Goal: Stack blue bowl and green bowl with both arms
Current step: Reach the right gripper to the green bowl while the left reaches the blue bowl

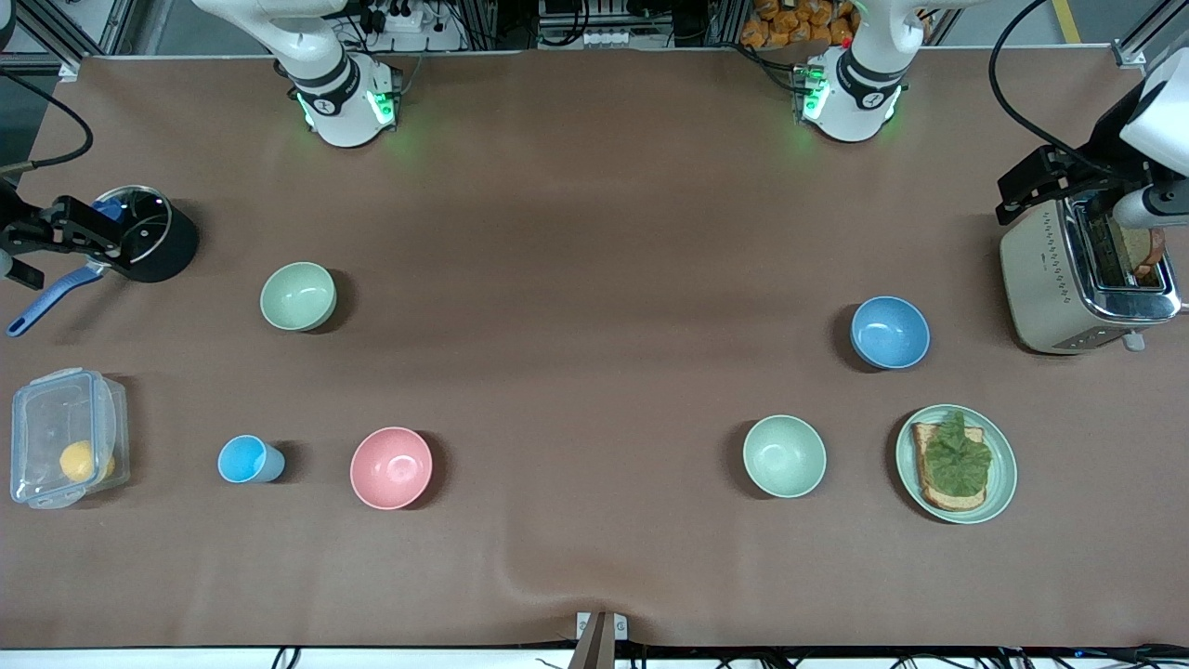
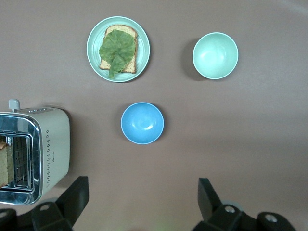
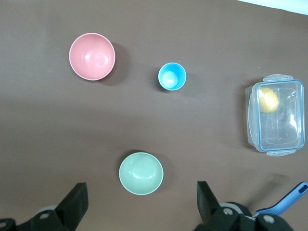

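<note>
The blue bowl [image 1: 890, 332] stands upright toward the left arm's end of the table, beside the toaster; it also shows in the left wrist view [image 2: 142, 123]. The sage green bowl [image 1: 297, 295] stands upright toward the right arm's end and shows in the right wrist view [image 3: 141, 173]. My left gripper [image 1: 1040, 181] is open and empty, up in the air over the toaster; in its wrist view [image 2: 143, 195] the blue bowl lies apart from it. My right gripper [image 1: 56, 232] is open and empty, high beside the black pot; in its wrist view [image 3: 141, 204] the green bowl lies apart from it.
A paler mint bowl [image 1: 784, 455] and a green plate with toast [image 1: 956, 463] lie nearer the camera than the blue bowl. A toaster [image 1: 1087, 274], a black pot [image 1: 153, 237], a pink bowl [image 1: 391, 467], a light-blue cup [image 1: 249, 459] and a clear box [image 1: 65, 449] also stand on the table.
</note>
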Robot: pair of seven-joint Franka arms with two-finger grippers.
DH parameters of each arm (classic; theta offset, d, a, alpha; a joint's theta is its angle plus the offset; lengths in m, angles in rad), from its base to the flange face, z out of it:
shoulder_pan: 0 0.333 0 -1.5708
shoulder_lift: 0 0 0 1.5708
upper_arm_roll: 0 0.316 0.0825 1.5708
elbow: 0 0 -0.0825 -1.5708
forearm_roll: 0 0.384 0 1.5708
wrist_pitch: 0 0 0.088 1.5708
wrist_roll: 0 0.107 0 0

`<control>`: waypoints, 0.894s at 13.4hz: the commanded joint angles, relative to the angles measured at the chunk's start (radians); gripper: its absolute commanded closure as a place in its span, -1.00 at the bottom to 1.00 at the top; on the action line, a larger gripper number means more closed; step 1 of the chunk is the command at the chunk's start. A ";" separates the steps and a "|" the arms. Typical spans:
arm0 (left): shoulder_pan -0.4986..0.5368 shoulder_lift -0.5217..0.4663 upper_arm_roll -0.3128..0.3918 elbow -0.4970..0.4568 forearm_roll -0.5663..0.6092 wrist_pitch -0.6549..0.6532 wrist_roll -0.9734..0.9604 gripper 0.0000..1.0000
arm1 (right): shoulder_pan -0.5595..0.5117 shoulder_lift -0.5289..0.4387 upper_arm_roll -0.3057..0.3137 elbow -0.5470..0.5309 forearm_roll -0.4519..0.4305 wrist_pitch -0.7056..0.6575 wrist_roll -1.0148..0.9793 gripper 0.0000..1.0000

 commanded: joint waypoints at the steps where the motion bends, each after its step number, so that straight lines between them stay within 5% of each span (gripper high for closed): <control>1: 0.005 -0.012 0.002 -0.007 -0.003 0.000 0.025 -1.00 | -0.001 -0.012 0.004 -0.002 -0.007 -0.005 0.013 -1.00; 7: 0.010 0.002 0.003 -0.016 -0.003 -0.003 0.027 -1.00 | 0.000 -0.012 0.004 -0.004 -0.007 -0.005 0.013 -1.00; 12: 0.022 0.107 0.006 -0.045 0.021 0.058 0.027 -1.00 | 0.002 0.009 0.004 -0.015 -0.007 -0.005 0.005 -1.00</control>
